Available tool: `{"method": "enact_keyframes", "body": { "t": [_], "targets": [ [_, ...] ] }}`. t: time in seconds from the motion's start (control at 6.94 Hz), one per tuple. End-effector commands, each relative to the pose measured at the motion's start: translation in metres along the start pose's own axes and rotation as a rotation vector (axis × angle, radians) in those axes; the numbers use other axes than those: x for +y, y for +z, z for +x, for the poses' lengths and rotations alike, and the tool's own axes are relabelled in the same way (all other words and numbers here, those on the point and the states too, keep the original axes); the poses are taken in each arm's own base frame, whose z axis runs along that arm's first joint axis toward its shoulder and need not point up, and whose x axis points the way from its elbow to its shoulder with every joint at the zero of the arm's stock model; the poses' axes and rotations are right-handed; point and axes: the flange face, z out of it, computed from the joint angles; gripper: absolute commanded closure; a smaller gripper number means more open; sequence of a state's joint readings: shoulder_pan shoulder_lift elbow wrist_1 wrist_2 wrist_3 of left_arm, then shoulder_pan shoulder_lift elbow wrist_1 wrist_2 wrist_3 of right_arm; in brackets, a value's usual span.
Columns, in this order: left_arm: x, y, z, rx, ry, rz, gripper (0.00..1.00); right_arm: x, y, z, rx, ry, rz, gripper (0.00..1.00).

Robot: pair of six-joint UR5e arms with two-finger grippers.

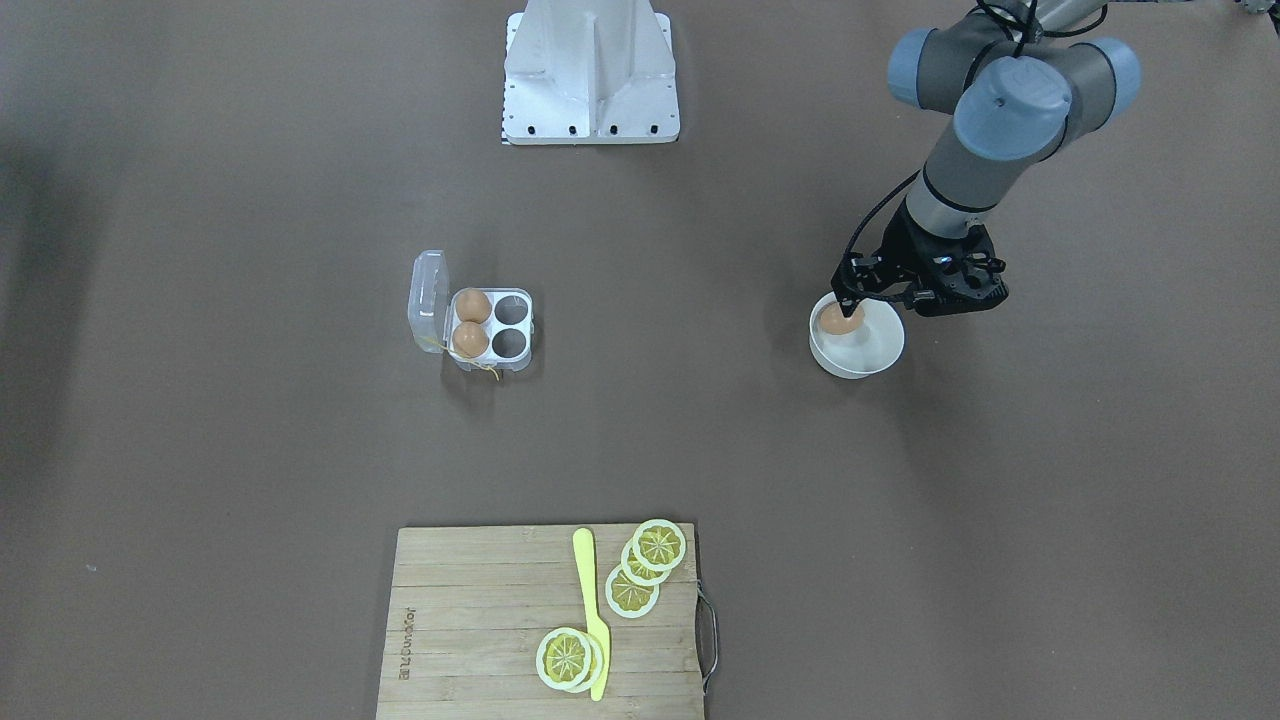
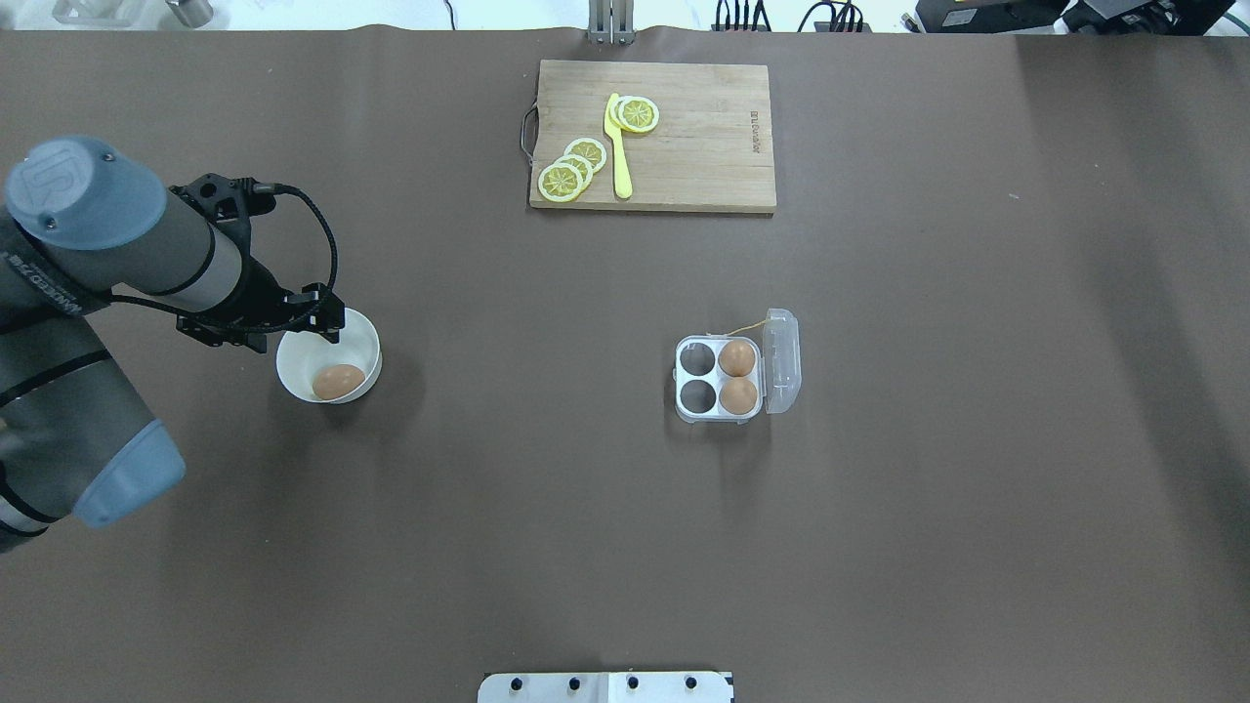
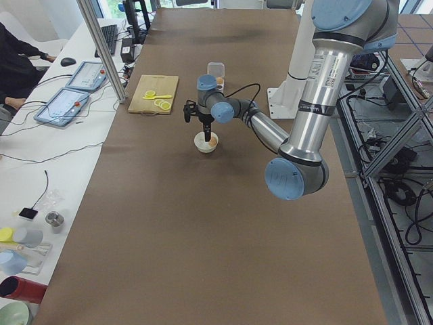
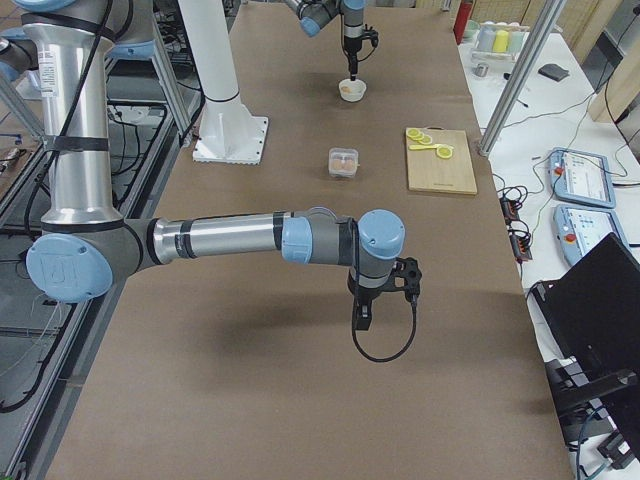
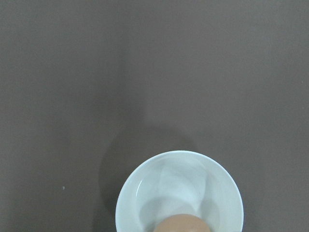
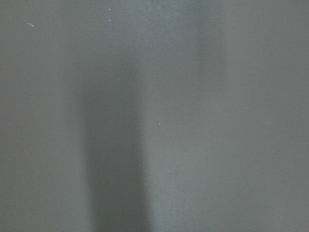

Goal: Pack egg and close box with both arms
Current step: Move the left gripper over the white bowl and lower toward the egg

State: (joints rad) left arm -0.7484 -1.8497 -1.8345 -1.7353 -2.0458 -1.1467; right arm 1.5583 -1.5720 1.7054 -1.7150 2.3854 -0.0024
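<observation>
The smooth tan-brown oval egg [image 2: 339, 381] lay loose in the round white bowl [image 2: 356, 337], toward its robot-side wall. The black two-finger left gripper [image 2: 327, 322] hung over the bowl, above the egg and not touching it. Its fingers were spread, but how squarely it sat over the egg could not be made out. The likeliest trouble was a descent slightly off line: a finger could strike the rim and tip or shove the light bowl, or nudge the rounded egg so it rolled away along the curved wall. Too hard a squeeze might crack it, and too light a one might drop it on the way to the clear plastic four-cell box [image 2: 718, 378], which stood well apart with its lid open. Two matching brown eggs [image 2: 737, 358] filled the cells beside the lid, so a careless placement could knock them. The right gripper [image 4: 365, 315] waited far off, its opening impossible to judge.
</observation>
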Motion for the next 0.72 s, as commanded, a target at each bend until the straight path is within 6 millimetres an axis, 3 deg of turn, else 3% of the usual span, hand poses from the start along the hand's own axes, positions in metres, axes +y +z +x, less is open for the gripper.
{"method": "enact_keyframes", "body": {
  "t": [0.0,0.29,0.58],
  "targets": [
    [-0.004,0.019,0.004,-0.015,0.006,-0.013,0.21,-0.002,-0.001,-0.002,0.0,-0.004,0.001,0.0],
    [-0.008,0.038,0.002,0.014,0.028,-0.005,0.21,-0.002,-0.001,-0.001,0.0,-0.002,0.001,0.0],
    [-0.006,0.044,0.002,0.025,0.038,-0.005,0.21,-0.002,0.0,-0.001,0.002,-0.003,0.0,0.0]
  ]
}}
